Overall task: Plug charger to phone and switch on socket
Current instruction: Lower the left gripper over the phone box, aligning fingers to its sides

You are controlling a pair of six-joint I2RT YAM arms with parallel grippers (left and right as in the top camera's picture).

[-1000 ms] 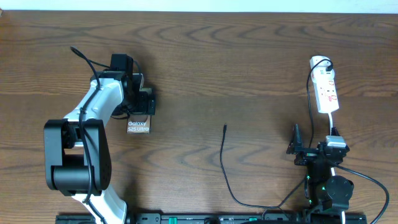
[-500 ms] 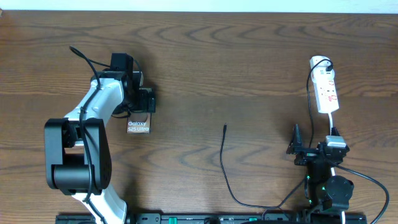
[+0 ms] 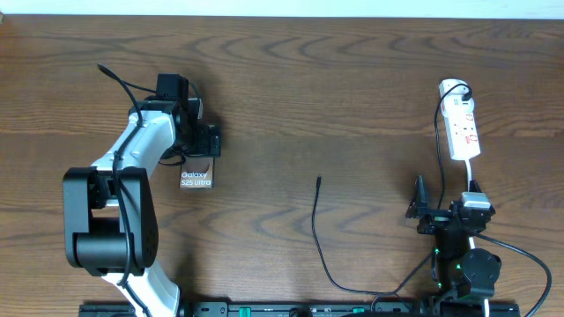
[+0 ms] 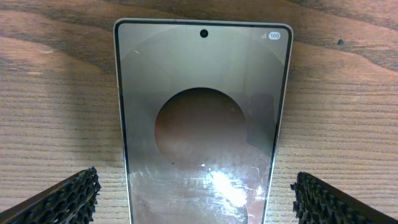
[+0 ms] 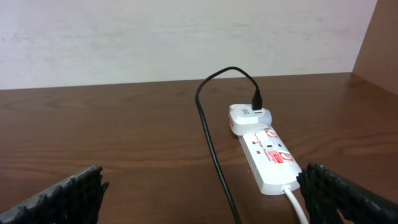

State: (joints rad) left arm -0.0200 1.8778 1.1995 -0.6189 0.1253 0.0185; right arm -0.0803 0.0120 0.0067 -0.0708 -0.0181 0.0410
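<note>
The phone [image 3: 196,179], a brown slab with white lettering, lies flat at the left. In the left wrist view the phone [image 4: 199,93] shows a glossy face with a dark circle. My left gripper [image 3: 196,161] hovers over its middle, open. Its fingers [image 4: 62,199] straddle the phone's long sides with a gap on each side. The charger [image 3: 317,220] is a thin black cable whose tip [image 3: 319,180] lies free at mid-table. The white socket [image 3: 463,123] sits at the far right. My right gripper [image 3: 445,202] is open near the front edge and faces the socket [image 5: 267,155].
A black cable [image 5: 214,143] arcs from a white adapter [image 5: 245,117] plugged into the socket's far end. A white lead [image 5: 295,202] leaves the near end towards my right arm. A pale wall stands behind the table.
</note>
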